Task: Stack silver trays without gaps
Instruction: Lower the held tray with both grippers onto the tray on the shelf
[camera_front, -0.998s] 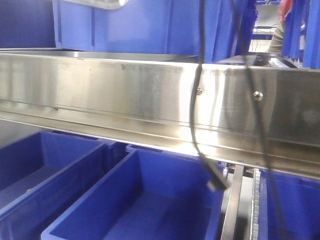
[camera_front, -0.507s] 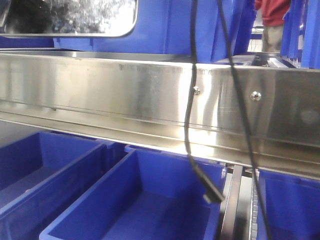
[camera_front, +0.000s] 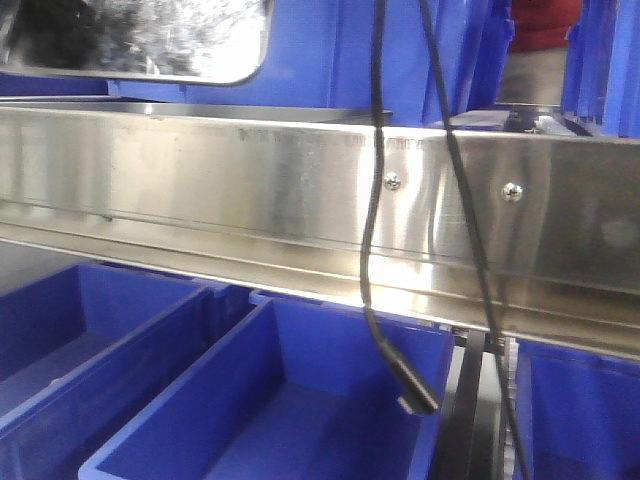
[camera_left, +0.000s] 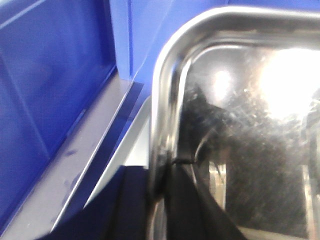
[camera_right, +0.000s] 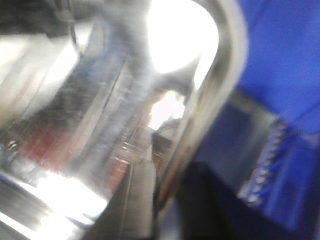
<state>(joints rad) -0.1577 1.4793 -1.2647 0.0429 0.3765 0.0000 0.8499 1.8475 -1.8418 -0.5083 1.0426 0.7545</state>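
A silver tray (camera_front: 150, 40) hangs at the top left of the front view, above the steel rail, with its shiny face toward the camera. In the left wrist view the tray's rounded corner and rim (camera_left: 165, 100) run up from my left gripper (camera_left: 159, 202). That gripper is shut on the rim, with one dark finger (camera_left: 125, 205) outside and the other inside the tray. In the right wrist view my right gripper (camera_right: 167, 195) is shut on the tray's rim (camera_right: 220, 85), with a dark finger (camera_right: 205, 205) on the outside. The picture is blurred.
A long steel rail with screw heads (camera_front: 300, 200) crosses the front view. Deep blue bins (camera_front: 300, 400) stand below it and more blue bins (camera_front: 330, 50) behind it. Black cables (camera_front: 375, 250) hang in front. A person in red (camera_front: 545, 25) stands at the far right.
The silver tray has come into the top left of the front view and now shows larger. The hanging cables have swung left and lower.
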